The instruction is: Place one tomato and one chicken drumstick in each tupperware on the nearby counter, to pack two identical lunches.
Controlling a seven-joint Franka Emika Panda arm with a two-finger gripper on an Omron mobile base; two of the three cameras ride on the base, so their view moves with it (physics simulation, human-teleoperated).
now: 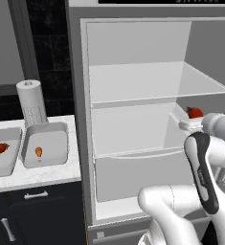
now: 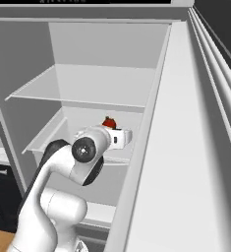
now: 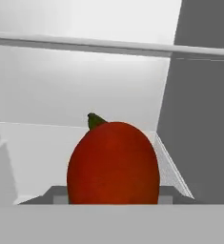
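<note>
Deep on the fridge shelf [image 1: 133, 129], the hand [image 1: 193, 123] meets the tomato [image 3: 113, 164] beside the wall; grip unclear.

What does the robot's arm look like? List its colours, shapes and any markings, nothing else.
The arm is made of glossy white, rounded tube-like segments joined by bulging elbows. A dark grey to black band runs along one link, and a round dark joint cap sits at a bend. The claw is a small white block. No cables show; small lettering marks the dark band.

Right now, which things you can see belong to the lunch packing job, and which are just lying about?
Job: tomato in the fridge, at the gripper; left tupperware with a tomato; right tupperware with a drumstick; counter.
Lying about: paper-towel roll; fridge shelves.
</note>
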